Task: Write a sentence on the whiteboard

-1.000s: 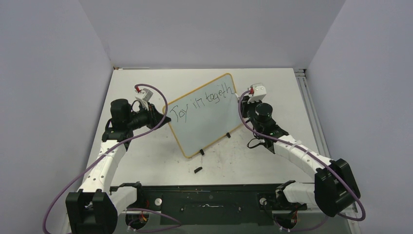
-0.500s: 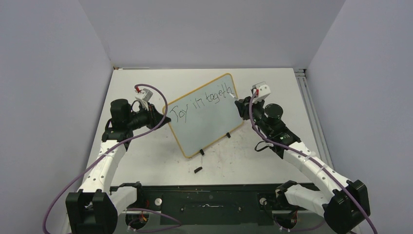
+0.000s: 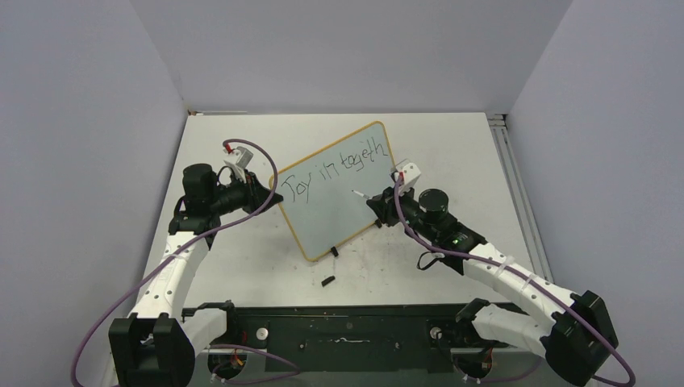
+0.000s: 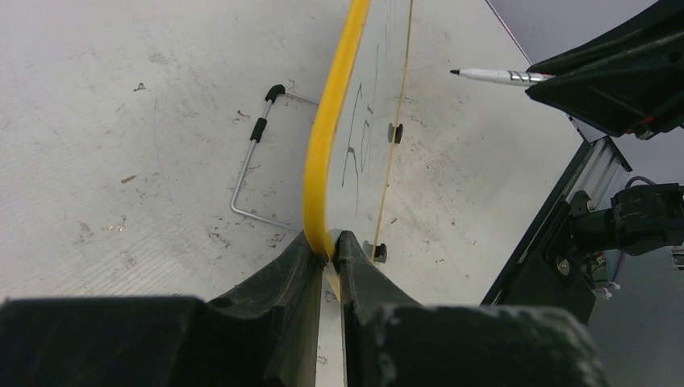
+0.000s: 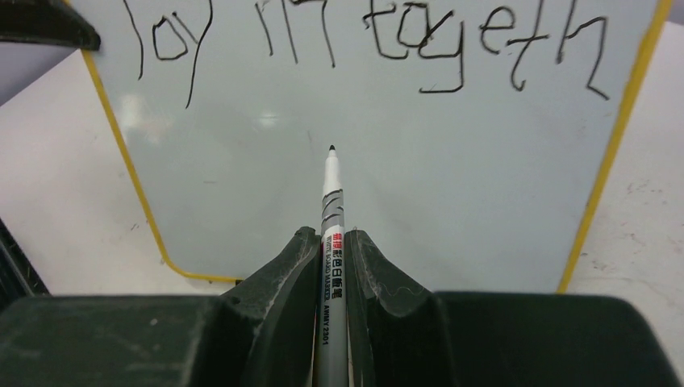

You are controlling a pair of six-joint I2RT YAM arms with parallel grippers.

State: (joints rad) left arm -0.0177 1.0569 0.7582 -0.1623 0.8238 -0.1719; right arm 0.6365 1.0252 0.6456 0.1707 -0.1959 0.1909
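Observation:
The whiteboard [image 3: 343, 197], glossy with a yellow frame, stands tilted on the table's middle. The sentence [image 3: 335, 169] reads "Joy in togeth" in one black line along its top, also legible in the right wrist view [image 5: 371, 40]. My left gripper [image 3: 274, 198] is shut on the board's left edge, pinching the yellow rim [image 4: 332, 246]. My right gripper [image 3: 376, 202] is shut on a white marker [image 5: 331, 210]. Its black tip points at the blank area under the words, a little short of the surface. From the left wrist the marker [image 4: 496, 76] shows apart from the board [image 4: 371, 97].
Two black clip feet [image 3: 334, 251] [image 3: 377, 223] hold the board's lower edge. A small black cap [image 3: 327, 281] lies on the table in front of it. Behind the board a bent wire stand [image 4: 254, 153] lies on the table. A metal rail [image 3: 508, 161] runs along the right side.
My right gripper has carried the marker from the end of the written line at the board's upper right down and left to the blank middle. The left gripper and board have not moved.

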